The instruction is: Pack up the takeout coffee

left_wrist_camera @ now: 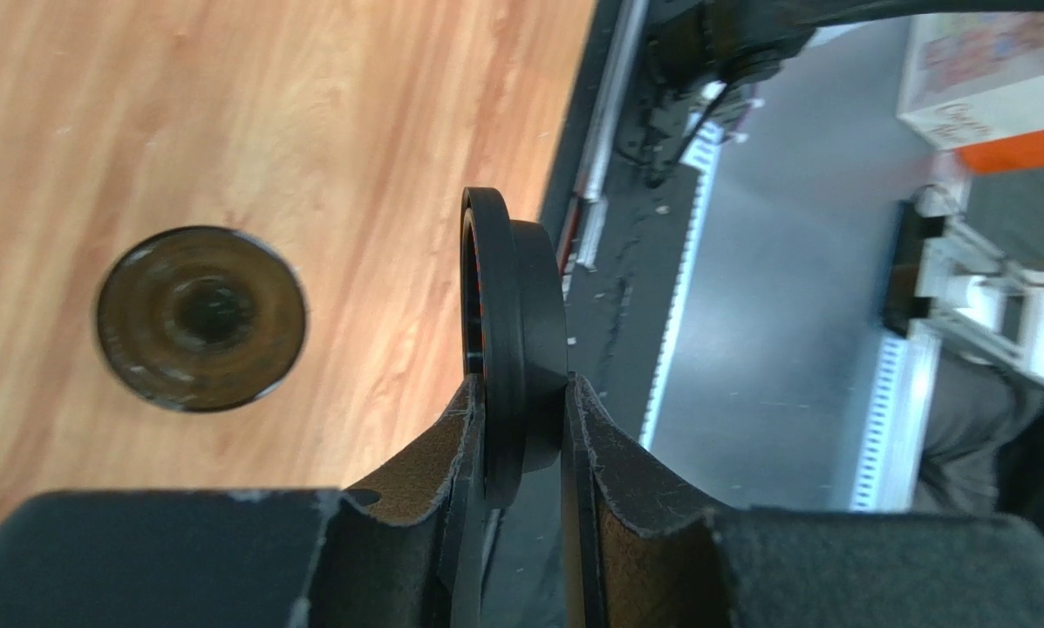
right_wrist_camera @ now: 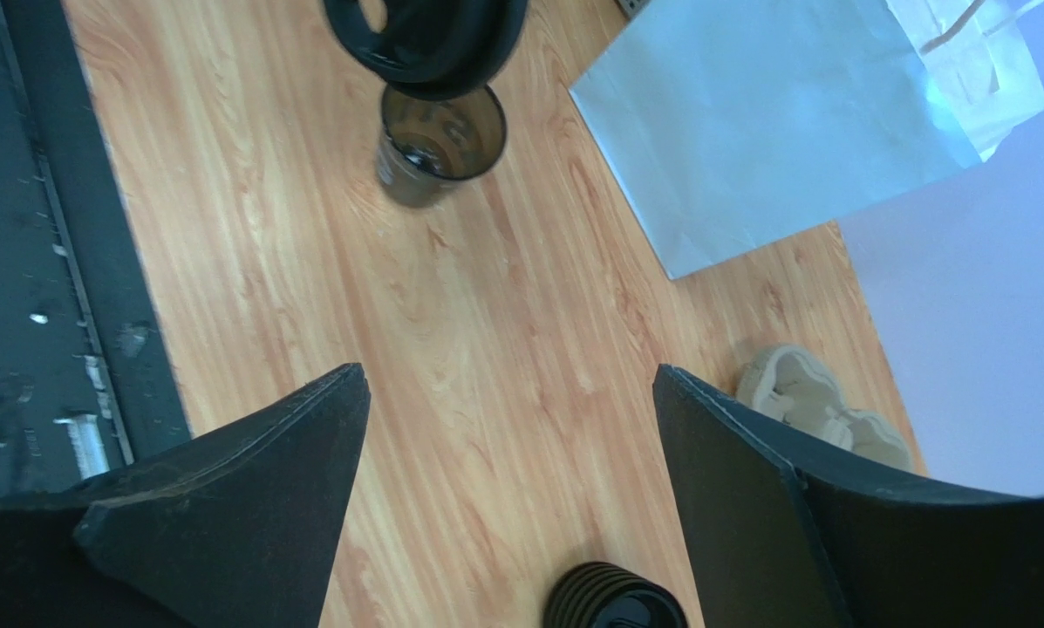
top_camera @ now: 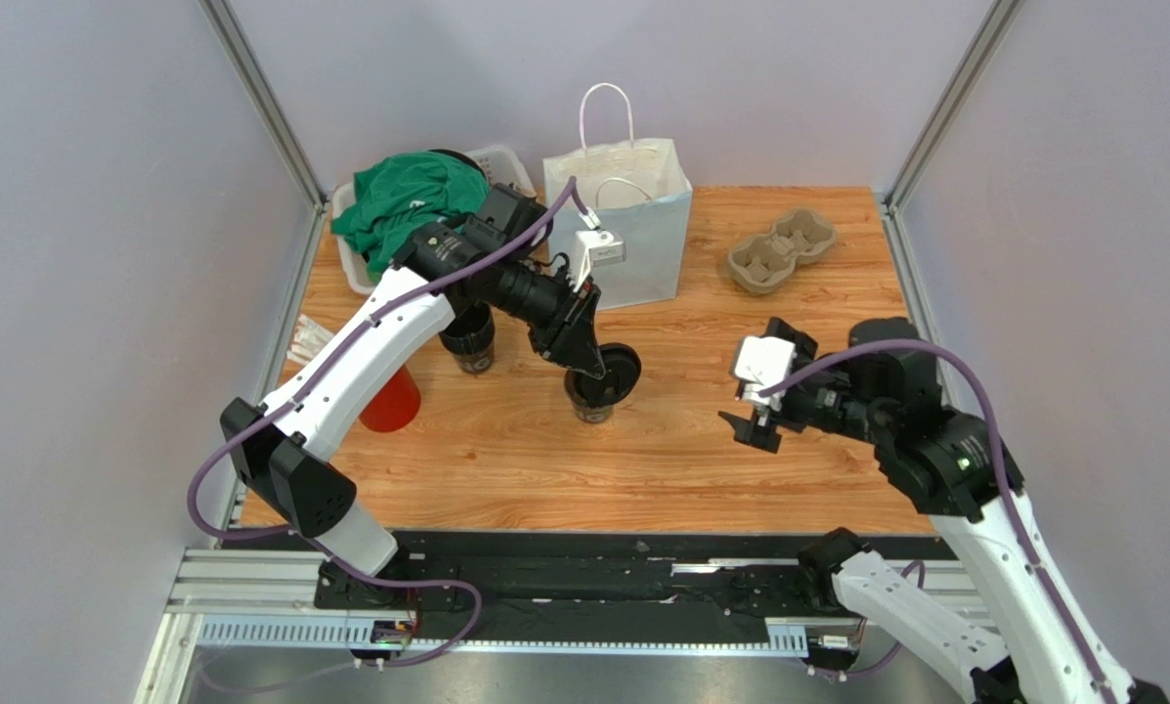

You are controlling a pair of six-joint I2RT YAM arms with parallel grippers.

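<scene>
Your left claw [left_wrist_camera: 524,399] pinches the black lid [left_wrist_camera: 514,288] on edge. The open coffee cup [left_wrist_camera: 201,318] stands on the table [left_wrist_camera: 357,131] at that view's middle left, beside the lid. Your right claw [right_wrist_camera: 507,377] gapes empty, farther away.

Light wooden tabletop [top_camera: 664,455] carrying takeout items.
At the back a white paper bag with handles [top_camera: 627,220] stands beside a grey pulp cup carrier [top_camera: 782,247]; lidless dark cup [right_wrist_camera: 442,138] mid-table, red cup [top_camera: 389,404] left.

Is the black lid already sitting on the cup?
No, the left tool grips the lid on edge, and the cup stands open.
</scene>
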